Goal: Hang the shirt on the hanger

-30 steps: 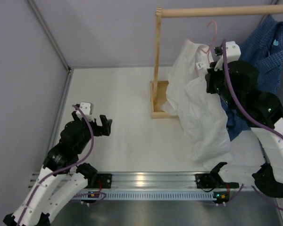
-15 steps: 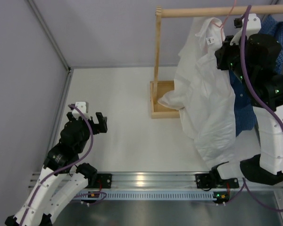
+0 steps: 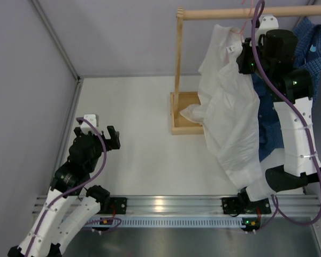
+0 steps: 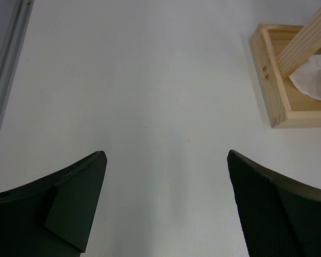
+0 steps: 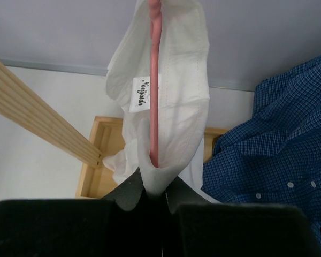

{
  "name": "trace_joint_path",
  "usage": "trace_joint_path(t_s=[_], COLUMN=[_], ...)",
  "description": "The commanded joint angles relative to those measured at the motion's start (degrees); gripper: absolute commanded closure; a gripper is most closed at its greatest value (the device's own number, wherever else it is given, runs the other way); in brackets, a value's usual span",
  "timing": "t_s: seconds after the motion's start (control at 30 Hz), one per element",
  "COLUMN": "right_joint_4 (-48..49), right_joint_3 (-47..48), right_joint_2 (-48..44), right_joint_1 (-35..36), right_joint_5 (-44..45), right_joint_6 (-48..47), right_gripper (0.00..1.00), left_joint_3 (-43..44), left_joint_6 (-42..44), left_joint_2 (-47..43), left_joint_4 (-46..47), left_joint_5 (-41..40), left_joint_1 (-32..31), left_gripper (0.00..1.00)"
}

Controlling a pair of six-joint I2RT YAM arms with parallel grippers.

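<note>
The white shirt (image 3: 230, 118) hangs in long folds from my right gripper (image 3: 245, 58), which is raised just under the wooden rail. In the right wrist view the gripper (image 5: 155, 184) is shut on a fold of the shirt (image 5: 179, 96) at the collar. The pink hanger (image 5: 154, 80) runs down inside that fold, past the collar label (image 5: 140, 93). A bit of the pink hanger (image 3: 238, 30) shows above the collar. My left gripper (image 3: 113, 138) is open over the bare table at the left, with nothing between its fingers (image 4: 166, 155).
The wooden rail (image 3: 246, 13) spans the top, on a post (image 3: 177, 53) standing in a wooden base (image 3: 181, 113). A shirt tail lies in that base (image 4: 315, 80). A blue checked shirt (image 3: 310, 43) hangs behind my right arm. Grey walls close in the left and back.
My right arm has moved the shirt and hanger back toward the rail. The left arm has drawn back slightly, still open.
</note>
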Motion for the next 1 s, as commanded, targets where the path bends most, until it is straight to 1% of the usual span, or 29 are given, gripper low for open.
trace_joint_path(t_s=[0.0, 0.13, 0.27, 0.33, 0.37, 0.4, 0.47, 0.5, 0.57, 0.6, 0.63, 0.73, 0.83, 0.87, 0.9, 0.93, 0.97], right_joint_4=[4.86, 4.95, 5.56, 5.74, 5.91, 6.26, 6.62, 6.79, 6.71, 6.71, 6.62, 6.53, 5.74, 5.83, 5.83, 5.83, 5.83], right_joint_3=[-0.04, -1.61, -4.68, -5.48, -6.44, -6.97, -8.03, -8.29, -8.56, -8.91, -9.43, -13.12, -20.58, -26.08, -29.53, -32.61, -39.08], right_joint_2=[-1.49, -2.19, -3.24, -3.77, -4.12, -4.82, -5.79, -7.01, -8.42, -10.17, -11.32, -17.2, -25.37, -27.83, -33.16, -35.83, -41.51], right_joint_1=[-0.83, -0.22, 0.31, 0.75, 0.75, 0.84, 1.19, 1.28, 1.37, 1.46, 1.37, 1.37, 1.37, 1.37, 1.46, 1.37, 1.46], right_joint_5=[1.89, 3.73, 5.31, 5.76, 5.67, 5.67, 5.58, 5.67, 5.49, 5.23, 4.97, 3.83, 4.08, 4.43, 4.53, 4.61, 5.75], right_joint_6=[0.58, 2.42, 2.86, 3.12, 3.3, 3.3, 3.39, 3.3, 3.39, 3.3, 3.13, 2.17, 1.98, 2.07, 1.2, 0.93, 0.75], right_gripper=[1.0, 1.0, 1.0, 0.93, 0.87, 0.69, 0.47, 0.35, 0.27, 0.09, 0.01, 0.01, 0.0, 0.0, 0.01, 0.01, 0.01], left_joint_3=[-0.04, 0.14, 0.22, 0.14, 0.14, 0.14, 0.14, 0.14, 0.22, 0.22, 0.22, 0.31, 0.22, 0.14, -0.04, -0.13, -0.21], left_joint_6=[-0.52, -0.7, -0.87, -0.87, -0.87, -0.87, -0.87, -0.87, -0.79, -0.79, -0.87, -0.87, -0.87, -0.87, -0.87, -0.87, -0.79], left_joint_2=[1.93, 2.99, 3.26, 3.43, 3.43, 3.52, 3.35, 3.35, 3.52, 3.52, 3.52, 3.26, 1.77, 0.98, -0.42, -0.95, -1.39], left_joint_4=[1.09, 1.26, 1.26, 1.26, 1.26, 1.26, 1.26, 1.17, 1.26, 1.26, 1.26, 1.17, 1.26, 1.35, 1.26, 1.26, 1.26], left_joint_5=[0.16, 1.83, 2.62, 2.8, 2.8, 2.8, 2.8, 2.72, 2.71, 2.71, 2.63, 2.19, 0.79, 0.35, -0.09, -0.53, -1.58], left_joint_1=[2.13, 5.73, 7.58, 7.85, 7.85, 7.94, 7.94, 7.94, 8.02, 8.11, 8.11, 8.2, 8.2, 8.2, 8.2, 8.2, 8.2], left_gripper=[0.02, 0.02, 0.02, 0.02, 0.02, 0.02, 0.02, 0.02, 0.02, 0.02, 0.02, 0.02, 0.02, 0.02, 0.02, 0.02, 0.02])
